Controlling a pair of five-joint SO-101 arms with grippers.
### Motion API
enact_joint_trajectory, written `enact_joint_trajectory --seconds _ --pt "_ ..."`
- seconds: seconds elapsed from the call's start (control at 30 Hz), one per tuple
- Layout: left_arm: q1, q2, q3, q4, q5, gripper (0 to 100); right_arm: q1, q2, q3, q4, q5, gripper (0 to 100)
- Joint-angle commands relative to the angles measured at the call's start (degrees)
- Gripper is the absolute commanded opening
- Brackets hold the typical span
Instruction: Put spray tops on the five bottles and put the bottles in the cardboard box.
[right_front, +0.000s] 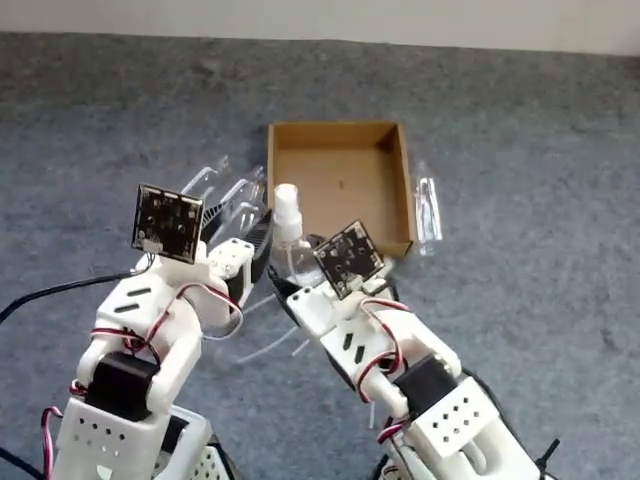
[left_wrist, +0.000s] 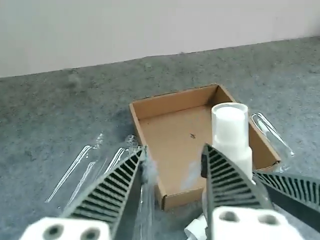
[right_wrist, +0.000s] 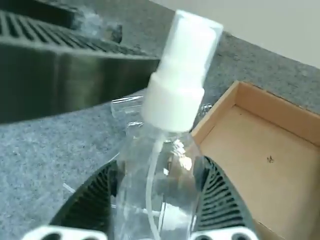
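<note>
The right gripper (right_wrist: 157, 197) holds one bottle (right_wrist: 150, 150) upright just before the cardboard box (right_front: 340, 130), fingers clamped on its body, leaving the spray top (right_wrist: 182, 75) accessible. The left gripper (left_wrist: 173, 152) hovers beside it, fingers partly open (nothing between them), probably to tighten the top.

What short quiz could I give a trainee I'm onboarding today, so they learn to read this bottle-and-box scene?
1. True or false: the cardboard box is already full.
2. Which arm's gripper grips the bottle? A) left B) right C) neither
3. Fill in: the spray top on that bottle is ___ in colour.
Key: 1 false; 2 B; 3 white.
</note>
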Motion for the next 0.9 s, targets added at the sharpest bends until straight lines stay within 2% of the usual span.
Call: enact_joint_trajectory --seconds 0.0,0.13,0.3,0.53,0.63,0.7,0.8,0.87 --pt "-1.1 0.04 -0.48 -1.14 -0.44 16 0.13 -1.36 -0.66 -1.27 0.62 0.4" --pt "-5.32 -0.04 -0.66 2.2 -0.44 17 6.81 -1.19 -1.54 -1.36 0.62 0.4" --pt "-4.0 -1.71 0.57 2.73 -2.46 17 11.03 5.14 -12.09 -1.01 0.44 0.4" --pt "4.79 -2.15 4.26 2.9 -7.03 17 10.95 25.71 -31.87 -1.01 0.18 0.4" --pt "5.05 -2.24 5.58 3.43 -7.38 18 10.86 31.87 -37.41 -1.01 0.18 0.4" --pt "4.97 -2.24 6.64 3.43 -7.12 23 10.77 34.42 -39.87 -1.01 0.18 0.4" --pt "4.88 -2.24 8.57 2.9 -7.03 29 8.22 35.21 -41.01 -0.92 0.18 0.4" --pt "4.88 -2.15 9.1 1.93 -7.03 29 5.49 34.24 -41.01 1.27 0.18 0.4"
